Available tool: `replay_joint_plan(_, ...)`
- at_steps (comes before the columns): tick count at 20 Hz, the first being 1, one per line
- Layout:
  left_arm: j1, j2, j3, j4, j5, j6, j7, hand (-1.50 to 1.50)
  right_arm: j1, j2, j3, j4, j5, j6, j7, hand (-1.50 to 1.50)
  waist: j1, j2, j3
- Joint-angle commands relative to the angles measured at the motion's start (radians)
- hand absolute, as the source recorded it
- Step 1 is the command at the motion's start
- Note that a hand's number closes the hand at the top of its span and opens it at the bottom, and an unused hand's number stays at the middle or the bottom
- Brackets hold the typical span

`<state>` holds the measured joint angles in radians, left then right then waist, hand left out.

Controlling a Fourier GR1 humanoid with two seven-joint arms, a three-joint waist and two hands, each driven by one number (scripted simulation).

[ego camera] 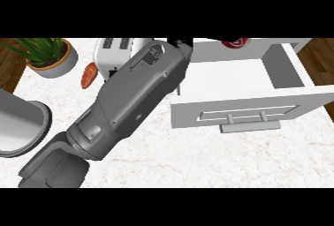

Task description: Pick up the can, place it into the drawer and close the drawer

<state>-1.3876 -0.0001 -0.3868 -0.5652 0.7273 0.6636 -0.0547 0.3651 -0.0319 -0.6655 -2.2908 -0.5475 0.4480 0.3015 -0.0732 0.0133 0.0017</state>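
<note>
Robot hand (180, 43) state unclear, at open drawer (287, 66) rim; can (236, 42) above it; toaster (117, 48) beside.

White drawer (287, 70), red can (236, 42), marbled white counter (195, 163), grey forearm (130, 92)

single head view looks steeply down, close over the counter (215, 154)

Drawer (287, 70): white, pulled fully open. Can (235, 42): red top, above drawer's far end, partly hidden.
</note>
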Motion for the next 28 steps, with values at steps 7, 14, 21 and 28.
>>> replay_joint_plan(7,0.012,0.0,-0.148,0.067,0.106,0.054,-0.048,-1.5,-0.02,-0.025,-0.012,0.05,-0.003,0.025,-0.009,-1.5,-0.016,0.004,0.001)
replay_joint_plan(14,0.021,0.0,-0.203,0.061,0.178,0.131,-0.079,-1.5,-0.02,0.026,0.025,-0.02,0.036,-0.006,0.01,-1.5,-0.019,0.004,0.0)
replay_joint_plan(21,-0.041,0.0,-0.201,0.136,0.223,0.114,-0.077,-1.5,-0.033,-0.036,-0.01,-0.014,-0.013,-0.014,0.05,-1.5,-0.025,0.006,0.0)
replay_joint_plan(28,0.013,0.0,-0.238,0.079,0.269,0.145,-0.171,-1.5,-0.085,-0.04,-0.034,-0.031,0.137,0.037,-0.094,-1.5,-0.025,0.008,0.001)
